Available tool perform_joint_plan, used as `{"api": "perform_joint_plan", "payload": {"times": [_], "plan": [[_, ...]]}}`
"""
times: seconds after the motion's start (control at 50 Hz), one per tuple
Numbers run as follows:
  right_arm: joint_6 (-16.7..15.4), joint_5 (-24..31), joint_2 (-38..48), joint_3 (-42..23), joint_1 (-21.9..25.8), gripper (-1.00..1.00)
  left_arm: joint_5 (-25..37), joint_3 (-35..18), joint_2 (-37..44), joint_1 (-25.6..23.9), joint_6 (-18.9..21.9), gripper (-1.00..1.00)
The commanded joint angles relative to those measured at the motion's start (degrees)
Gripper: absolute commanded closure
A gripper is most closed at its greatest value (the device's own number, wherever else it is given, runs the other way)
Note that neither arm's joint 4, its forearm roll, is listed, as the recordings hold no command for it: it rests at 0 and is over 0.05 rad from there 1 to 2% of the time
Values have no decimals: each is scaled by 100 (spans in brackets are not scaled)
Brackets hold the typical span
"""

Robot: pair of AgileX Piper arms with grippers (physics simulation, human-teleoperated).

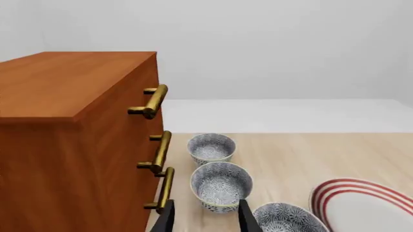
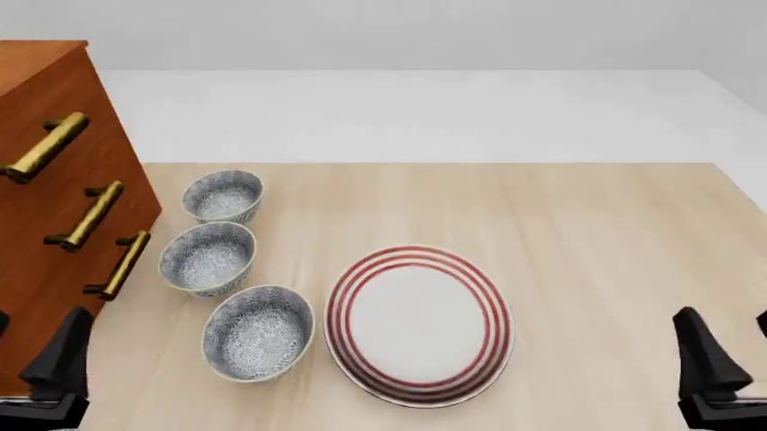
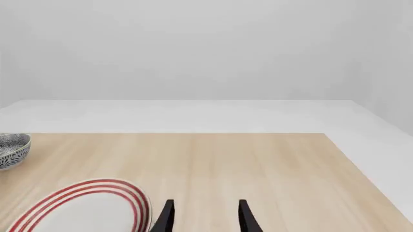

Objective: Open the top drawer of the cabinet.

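Observation:
The reddish-brown wooden cabinet [image 2: 48,233] stands at the table's left, its three drawer fronts facing right. The top drawer [image 2: 74,108] sits flush with the two below it, and its brass bar handle [image 2: 46,146] sticks out to the right. In the left wrist view the cabinet [image 1: 58,145] fills one side and the top handle [image 1: 154,100] is well beyond the fingertips. My left gripper [image 2: 30,355] hangs open near the table's front edge, beside the cabinet's lower corner, holding nothing. My right gripper [image 2: 731,350] is open at the front right, far from the cabinet.
Three patterned bowls [image 2: 223,196] [image 2: 208,258] [image 2: 257,332] stand in a row just right of the cabinet's front. A white plate with red rings [image 2: 418,323] lies mid-table. Bare wood table [image 2: 599,233] stretches to the right.

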State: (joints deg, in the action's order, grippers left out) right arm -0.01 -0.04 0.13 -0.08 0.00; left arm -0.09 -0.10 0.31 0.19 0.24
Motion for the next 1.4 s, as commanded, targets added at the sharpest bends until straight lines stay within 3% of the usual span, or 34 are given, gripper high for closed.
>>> {"api": "perform_joint_plan", "payload": {"times": [0.02, 0.24, 0.46, 0.8, 0.86, 0.96, 1.18, 1.4], "plan": [[-4, -8, 26, -17, 1, -100, 13, -15, 19, 40, 93, -100], [0, -8, 27, -17, 0, -100, 220, -190, -25, 81, 155, -100], [-1, -8, 28, -17, 3, -100, 274, -367, -30, 188, 476, -100], [0, -8, 27, -17, 0, -100, 274, -799, -31, 298, 1538, -100], [-2, -8, 27, -17, 1, -100, 221, -767, -31, 226, 1844, -100], [-2, -8, 26, -17, 2, -100, 163, -746, -31, 209, 1938, -100], [-1, -8, 26, -17, 1, -100, -186, -533, -31, 99, 2802, -100], [0, -8, 27, -17, 1, -100, -331, -412, -31, 49, 3285, -100]]}}
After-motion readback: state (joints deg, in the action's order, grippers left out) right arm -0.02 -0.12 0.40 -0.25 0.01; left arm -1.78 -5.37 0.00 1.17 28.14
